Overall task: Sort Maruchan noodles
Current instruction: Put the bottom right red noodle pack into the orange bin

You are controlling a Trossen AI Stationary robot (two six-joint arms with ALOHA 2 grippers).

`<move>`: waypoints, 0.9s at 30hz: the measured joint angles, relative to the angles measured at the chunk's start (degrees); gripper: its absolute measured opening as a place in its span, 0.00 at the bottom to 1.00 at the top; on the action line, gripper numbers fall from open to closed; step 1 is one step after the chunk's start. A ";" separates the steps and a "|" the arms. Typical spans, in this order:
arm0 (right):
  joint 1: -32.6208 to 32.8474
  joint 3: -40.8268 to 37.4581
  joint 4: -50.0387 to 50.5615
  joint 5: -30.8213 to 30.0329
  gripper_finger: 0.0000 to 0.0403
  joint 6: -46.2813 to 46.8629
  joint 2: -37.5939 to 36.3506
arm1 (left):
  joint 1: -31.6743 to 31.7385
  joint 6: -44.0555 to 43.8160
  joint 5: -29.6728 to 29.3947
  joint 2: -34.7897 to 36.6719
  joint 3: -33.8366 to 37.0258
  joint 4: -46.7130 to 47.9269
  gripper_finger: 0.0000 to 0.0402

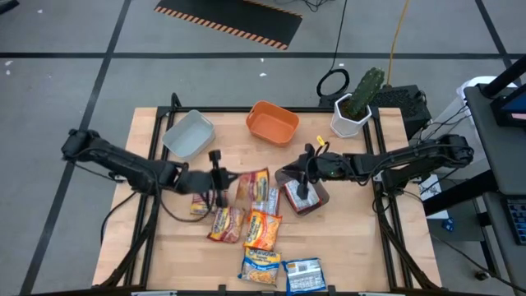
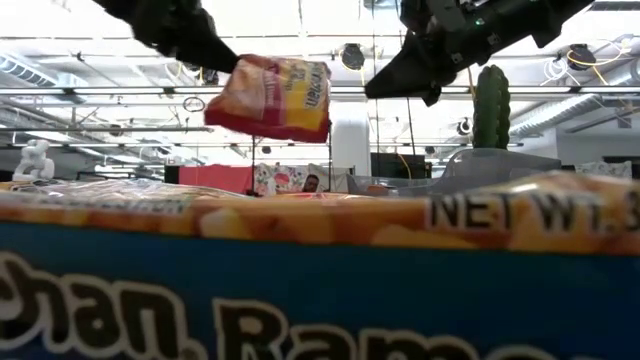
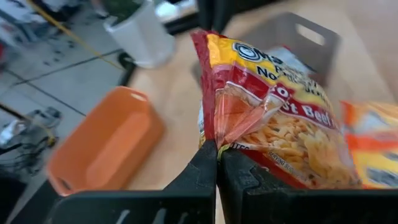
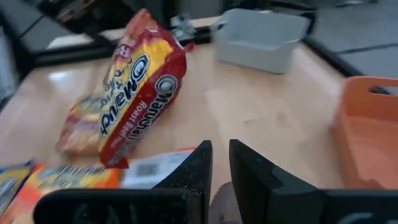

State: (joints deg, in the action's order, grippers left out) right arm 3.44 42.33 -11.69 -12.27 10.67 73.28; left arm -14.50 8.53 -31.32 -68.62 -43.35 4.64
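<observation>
- Left gripper (image 3: 217, 163) clamped tight on the edge of a red-and-yellow Roast Beef packet (image 3: 273, 118), fingers pressed together on the crinkled wrapper; packet lifted clear of the wooden table (image 1: 353, 238), seen hanging in mid-air in the low view (image 2: 270, 97).
- From above, same packet (image 1: 252, 186) at mid-table, just beside the cluster of other noodle packets (image 1: 246, 224) lying toward the near edge.
- Right gripper (image 4: 221, 163) slightly parted, holding nothing, hovering right of centre over a dark object (image 1: 302, 197) on the table; nature of that object not discernible.
- Grey tray (image 1: 188, 134) and orange tray (image 1: 273, 122) at the far side of the table, side by side but apart, both without packets inside.
- White pot with a cactus (image 1: 356, 108) at the far right corner, beyond the right arm.
- Yellow-and-blue packets (image 1: 261, 266) nearest the front edge; one fills the lower half of the low view (image 2: 320, 270), blocking sight of the tabletop and most other packets.
- Packets beneath the left arm partly covered from above; exact count uncertain.
</observation>
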 joint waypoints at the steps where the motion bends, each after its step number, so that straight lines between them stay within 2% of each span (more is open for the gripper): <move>1: -0.02 0.00 -0.44 0.00 0.12 0.42 0.00 | 1.25 0.87 -0.01 0.24 0.00 -1.11 0.00; 8: 0.04 0.00 -3.10 -0.01 0.24 -0.64 0.05 | 9.76 1.18 0.01 0.95 -0.02 -6.91 0.00; 16: 1.83 0.00 -12.42 -0.66 0.42 -10.42 5.14 | 15.81 -11.03 -0.01 0.62 -0.02 -7.32 0.00; 19: 4.10 0.00 -17.47 -5.80 0.46 -18.12 9.11 | 16.15 -13.88 0.01 0.59 -0.02 -7.27 0.00; 23: 7.16 0.00 -24.10 -12.20 0.52 -34.11 14.06 | 16.21 -17.48 0.41 0.59 -0.02 -6.40 0.00; 27: 10.22 0.02 -28.66 -19.53 0.56 -49.72 17.19 | 16.19 -22.32 3.27 0.59 -0.02 -6.11 0.00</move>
State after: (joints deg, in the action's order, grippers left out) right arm 13.66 42.35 -40.35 -31.80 -39.06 90.47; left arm 1.69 -13.79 -28.05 -68.03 -43.38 -1.47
